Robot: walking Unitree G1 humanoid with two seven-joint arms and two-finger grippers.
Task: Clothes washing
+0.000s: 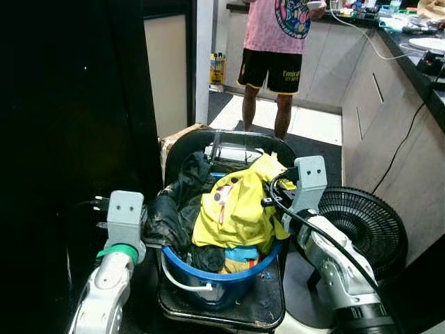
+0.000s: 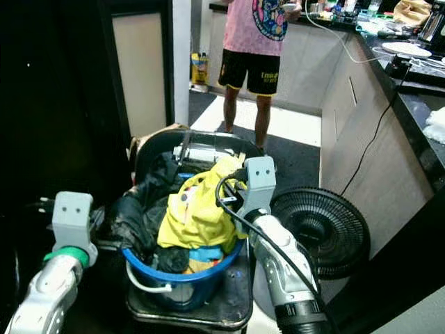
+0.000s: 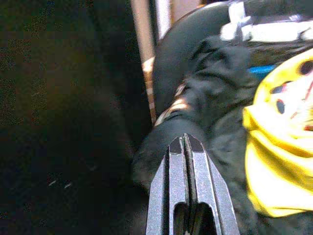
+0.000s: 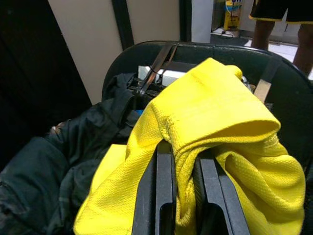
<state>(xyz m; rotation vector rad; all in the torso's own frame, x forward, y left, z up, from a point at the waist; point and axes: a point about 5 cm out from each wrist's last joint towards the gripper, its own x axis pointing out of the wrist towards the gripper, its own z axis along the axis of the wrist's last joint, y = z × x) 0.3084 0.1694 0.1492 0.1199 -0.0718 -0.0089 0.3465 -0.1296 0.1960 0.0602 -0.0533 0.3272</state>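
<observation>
My right hand (image 4: 183,169) pinched a fold of the yellow mesh-knit shirt (image 4: 215,107) in the blue plastic basin (image 1: 222,275); I judged a straight upward lift best. My left hand (image 3: 187,144), pressed together, rested at the dark green garment (image 3: 215,83).

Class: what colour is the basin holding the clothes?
Blue; the basin shows best in the left eye view.

My two head eyes look forward and down on the blue laundry basin (image 1: 222,275). Each wrist camera peers close along my fingers, both catching the yellow shirt (image 4: 215,117) and dark jacket (image 3: 215,98) my head views share.
</observation>
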